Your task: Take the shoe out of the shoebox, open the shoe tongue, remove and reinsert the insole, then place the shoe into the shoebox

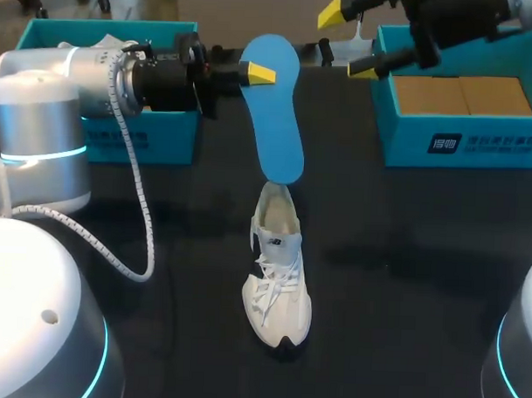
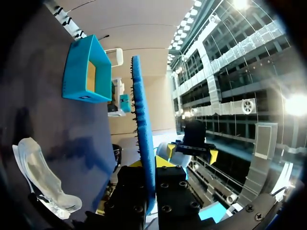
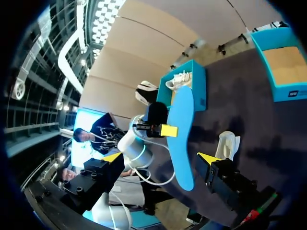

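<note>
Coming in level from the left side, the left arm (image 1: 42,95) holds its wrist sideways above the black table (image 1: 421,257). The left gripper (image 1: 260,74) is clamped on the upper edge of the blue insole (image 1: 276,112), which hangs lengthwise with its lower end just above the heel opening of the white shoe (image 1: 278,274). Whether it touches the shoe cannot be told. The shoe stands upright on the table, toe toward the robot.

The right arm (image 1: 465,14) enters at the far right corner and is largely cut off. The right gripper (image 1: 346,42) is spread wide and holds nothing, above the near corner of the empty shoebox (image 1: 460,145).

From the head view only one yellow tip of the left gripper shows; the other finger is behind the insole. The left wrist view sees the insole (image 2: 142,139) edge-on between its finger blocks. A second box (image 1: 111,132) sits behind the left arm, its contents mostly hidden.
</note>
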Tool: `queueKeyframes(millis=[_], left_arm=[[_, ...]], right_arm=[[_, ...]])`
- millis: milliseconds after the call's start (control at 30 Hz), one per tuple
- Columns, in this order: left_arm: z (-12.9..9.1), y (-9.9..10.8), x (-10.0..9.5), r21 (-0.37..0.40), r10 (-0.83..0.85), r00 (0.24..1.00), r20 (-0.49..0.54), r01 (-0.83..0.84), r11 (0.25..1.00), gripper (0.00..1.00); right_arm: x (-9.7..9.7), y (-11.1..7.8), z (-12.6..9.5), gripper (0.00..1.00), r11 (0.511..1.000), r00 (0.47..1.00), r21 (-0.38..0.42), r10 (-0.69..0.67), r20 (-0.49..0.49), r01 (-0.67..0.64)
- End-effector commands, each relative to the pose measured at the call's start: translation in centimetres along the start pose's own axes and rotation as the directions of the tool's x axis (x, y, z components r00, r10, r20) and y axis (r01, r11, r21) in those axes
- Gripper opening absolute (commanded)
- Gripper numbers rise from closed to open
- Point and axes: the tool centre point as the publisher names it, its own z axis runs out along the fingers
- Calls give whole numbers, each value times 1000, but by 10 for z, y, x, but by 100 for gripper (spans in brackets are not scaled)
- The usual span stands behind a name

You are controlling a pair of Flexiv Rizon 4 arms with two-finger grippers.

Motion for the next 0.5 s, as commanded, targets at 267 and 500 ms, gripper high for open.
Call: queueKeyframes(millis=[267,500], left_arm=[[0,0,0,-1,0,1000,2,0,1000,0],[0,0,0,-1,0,1000,2,0,1000,0]], right_arm=[[33,2,7,100,999,938,-37,-8,346,22],[49,6,12,100,999,873,-19,-34,487,50]])
